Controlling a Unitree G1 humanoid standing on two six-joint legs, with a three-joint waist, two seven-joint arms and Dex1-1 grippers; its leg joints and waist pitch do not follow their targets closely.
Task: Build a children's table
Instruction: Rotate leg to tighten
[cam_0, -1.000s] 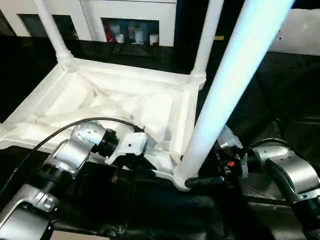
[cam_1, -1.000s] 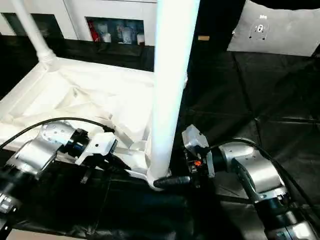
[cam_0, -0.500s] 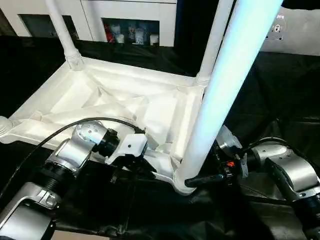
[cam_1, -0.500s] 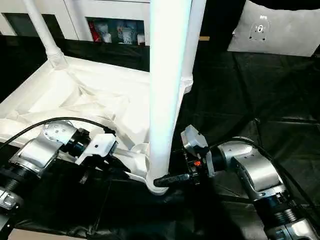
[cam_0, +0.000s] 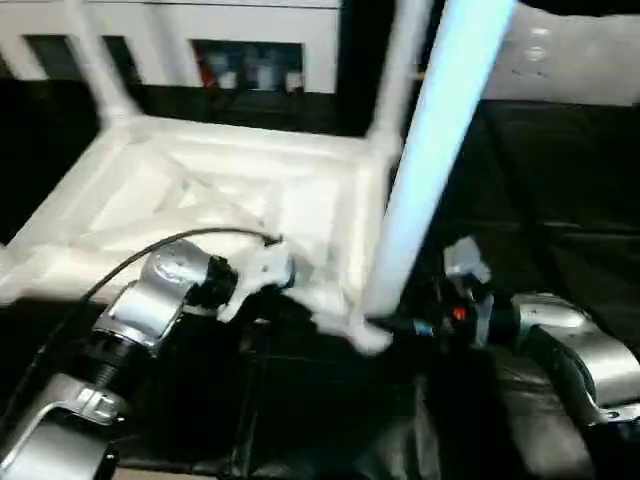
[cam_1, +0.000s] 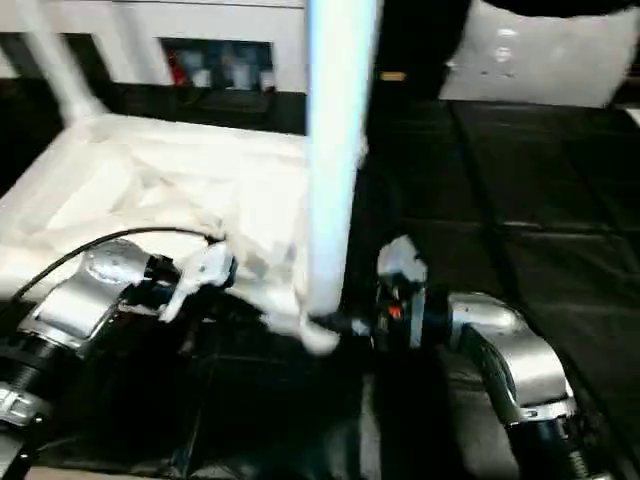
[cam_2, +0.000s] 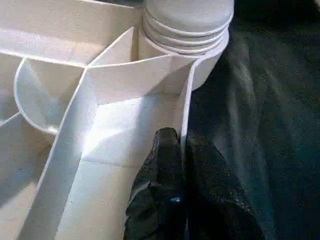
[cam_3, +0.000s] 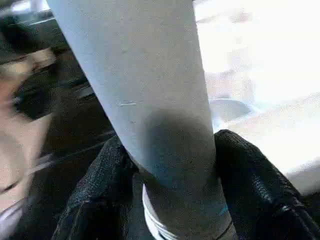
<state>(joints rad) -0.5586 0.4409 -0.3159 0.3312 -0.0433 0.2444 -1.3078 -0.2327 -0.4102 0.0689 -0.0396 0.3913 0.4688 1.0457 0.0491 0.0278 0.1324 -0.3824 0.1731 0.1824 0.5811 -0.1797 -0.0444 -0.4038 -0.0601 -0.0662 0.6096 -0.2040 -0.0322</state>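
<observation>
Table top: the white plastic square table top (cam_0: 230, 200) with its ribbed, cross-braced underside facing up lies on a black sheet-covered floor (cam_1: 520, 200), in front of the robot and toward its left side.
Near leg: a long white tapered plastic tube leg (cam_0: 425, 170) stands in the round corner socket (cam_0: 365, 335) nearest the robot's right arm, rising steeply out of the top of the picture and leaning slightly to the right in the left eye view.
Far legs: two more white tube legs stand in the far corners, one at the far left corner (cam_0: 95, 65) and one at the far right corner (cam_0: 395, 70).
Left gripper: the left gripper (cam_2: 182, 150) has its two black fingers pressed together on the thin outer rim wall of the top, one finger inside the rim (cam_2: 162, 165) and the other outside it over the black sheet, just beside the ringed base of the near leg.
Right gripper: the right gripper (cam_3: 170, 170) has its black fingers (cam_3: 250, 175) on either side of the near leg's lower end, both touching the tube just above the socket, pinching it.
Arms: the silver left forearm (cam_0: 150, 300) comes in from lower left with a black cable (cam_0: 130, 262) arching over it; the silver right forearm (cam_0: 570, 345) comes in from lower right.
Background: a white cabinet with glass doors (cam_0: 250, 50) stands behind the top, and a white pillow-like pad (cam_1: 540, 60) lies at upper right on the black sheet.
</observation>
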